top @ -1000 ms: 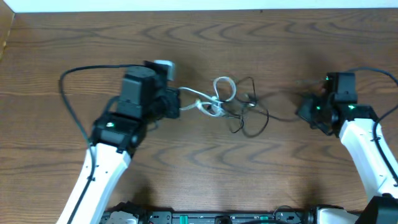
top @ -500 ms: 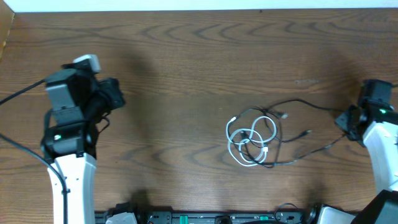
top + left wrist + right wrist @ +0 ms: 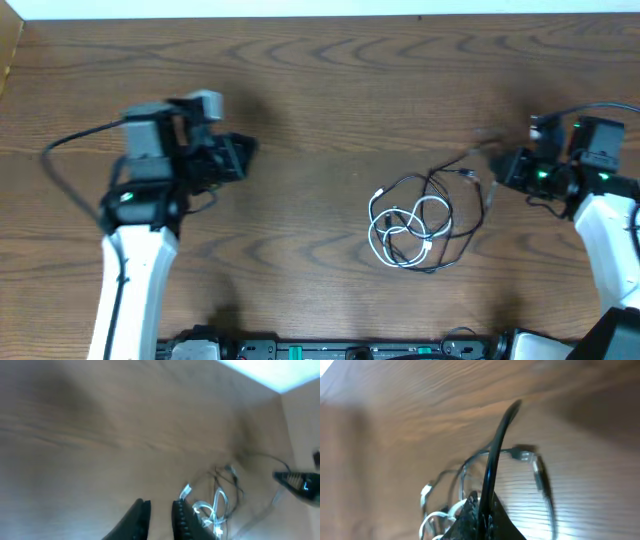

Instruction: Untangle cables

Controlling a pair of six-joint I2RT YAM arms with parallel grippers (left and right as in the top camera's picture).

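Right of centre on the table (image 3: 320, 80), toward the near edge: the cables (image 3: 410, 225), bunched in one loose knot, with the white cable (image 3: 398, 238) coiled in small loops on its left side and dark strands looping round. Leads up and to the right from that knot as two strands of black cable (image 3: 455, 175), plug end part way along, toward the right gripper (image 3: 505, 172) — pressed together and pinching that cable, as seen from the right wrist, with the cord rising from between the closed fingers. Puts the free length's long axis roughly on the line from knot to right gripper, so probably calls for a pull further right to draw it out. Finds the left gripper (image 3: 243, 158) well apart from the knot, far to the left — fingers slightly parted, a narrow gap, nothing between them. Places the knot to that gripper's right and somewhat nearer the front edge. Makes the right arm the nearer by far, and likely leaves the white loops to the left arm.
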